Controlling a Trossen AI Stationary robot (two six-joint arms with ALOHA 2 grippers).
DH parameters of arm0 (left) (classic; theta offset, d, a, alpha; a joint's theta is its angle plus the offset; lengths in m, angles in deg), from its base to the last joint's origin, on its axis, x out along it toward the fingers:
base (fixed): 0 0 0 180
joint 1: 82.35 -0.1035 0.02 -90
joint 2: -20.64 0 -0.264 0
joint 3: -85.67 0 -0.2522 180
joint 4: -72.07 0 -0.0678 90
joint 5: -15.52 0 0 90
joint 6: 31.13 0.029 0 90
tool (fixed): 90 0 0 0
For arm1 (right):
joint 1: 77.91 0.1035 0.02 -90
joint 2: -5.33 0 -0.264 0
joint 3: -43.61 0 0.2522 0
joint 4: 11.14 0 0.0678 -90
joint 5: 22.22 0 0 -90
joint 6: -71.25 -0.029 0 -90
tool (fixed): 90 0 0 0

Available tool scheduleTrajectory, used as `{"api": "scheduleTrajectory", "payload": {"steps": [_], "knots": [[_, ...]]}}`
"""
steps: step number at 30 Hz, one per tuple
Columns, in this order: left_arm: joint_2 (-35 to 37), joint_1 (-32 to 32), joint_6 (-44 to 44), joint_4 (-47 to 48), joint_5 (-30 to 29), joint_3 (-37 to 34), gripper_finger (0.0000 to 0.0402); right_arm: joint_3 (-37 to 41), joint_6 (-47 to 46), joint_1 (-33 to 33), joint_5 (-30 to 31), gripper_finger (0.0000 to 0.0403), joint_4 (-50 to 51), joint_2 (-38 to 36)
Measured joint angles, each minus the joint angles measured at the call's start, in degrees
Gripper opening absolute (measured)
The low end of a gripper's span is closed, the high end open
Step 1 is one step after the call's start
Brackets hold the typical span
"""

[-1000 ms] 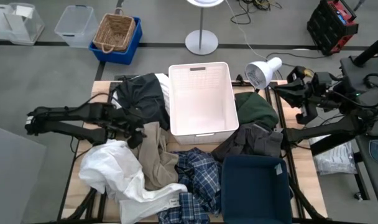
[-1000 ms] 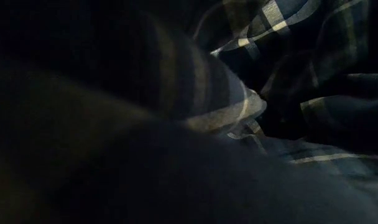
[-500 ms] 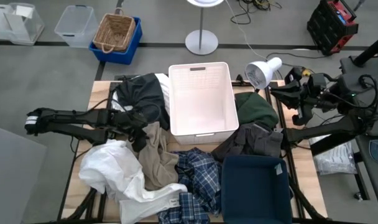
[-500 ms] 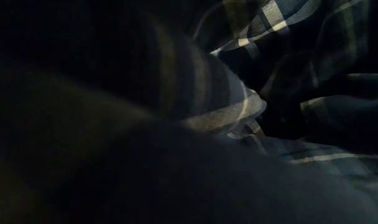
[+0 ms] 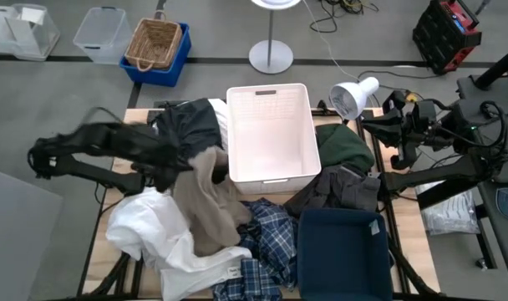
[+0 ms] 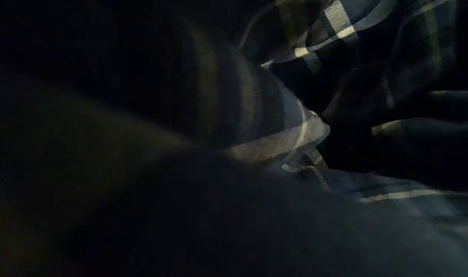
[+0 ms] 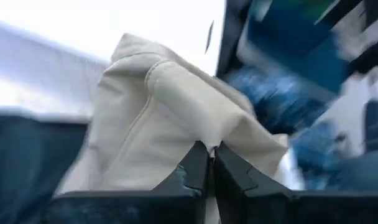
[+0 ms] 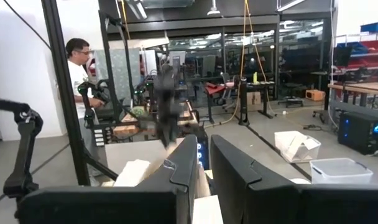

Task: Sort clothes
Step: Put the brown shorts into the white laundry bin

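Clearly the left gripper (image 7: 209, 163) has its fingers pinched on a fold of the tan garment (image 5: 205, 205), a pale, creased cloth hanging from the tips beside the white bin (image 5: 269, 134). Around it lie the white garment (image 5: 158, 227), plaid shirt (image 5: 266, 234), black garment (image 5: 187, 130) and dark blue bin (image 5: 342, 255). At the table's right edge the right gripper (image 8: 202, 163) waits, fingers slightly apart and empty.

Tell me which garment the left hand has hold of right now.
The tan fabric garment, pinched in the left hand beside the white plastic bin; the white, plaid, black and green pieces lie untouched.
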Motion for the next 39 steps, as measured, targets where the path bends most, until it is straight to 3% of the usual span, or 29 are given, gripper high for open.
{"api": "scheduleTrajectory", "payload": {"steps": [7,11,15,17,20,32,39], "knots": [[-1.87,0.64,10.1,-8.48,-7.78,19.02,0.0,0.0,-0.6,0.01,0.15,0.0038,0.92,-0.04],[-4.71,0.64,20.23,-22.44,-9.77,23.91,0.0,0.0,-6.35,0.02,5.31,0.0038,3.51,-0.35],[-8.59,0.62,28.21,-30.68,-10.51,27.07,0.0,0.0,-10.11,0.0,5.9,0.0038,7.18,-0.78],[-10.78,0.62,30.37,-33.49,-14.75,28.95,0.0,0.0,-10.9,0.0,5.76,0.0038,8.48,-0.87],[-14.05,0.55,31.32,-36.7,-20.16,31.97,0.0,0.0,-10.69,0.0,5.75,0.0038,10.58,-0.92],[-26.09,0.01,35.33,-36.62,-22.08,47.88,0.0,0.0,-10.59,0.0,5.73,0.0038,11.2,-0.87],[-34.49,-0.07,32.84,-41.66,-37.26,54.11,0.0,0.0,-10.6,0.0,5.75,0.0038,11.42,-0.79]]}}
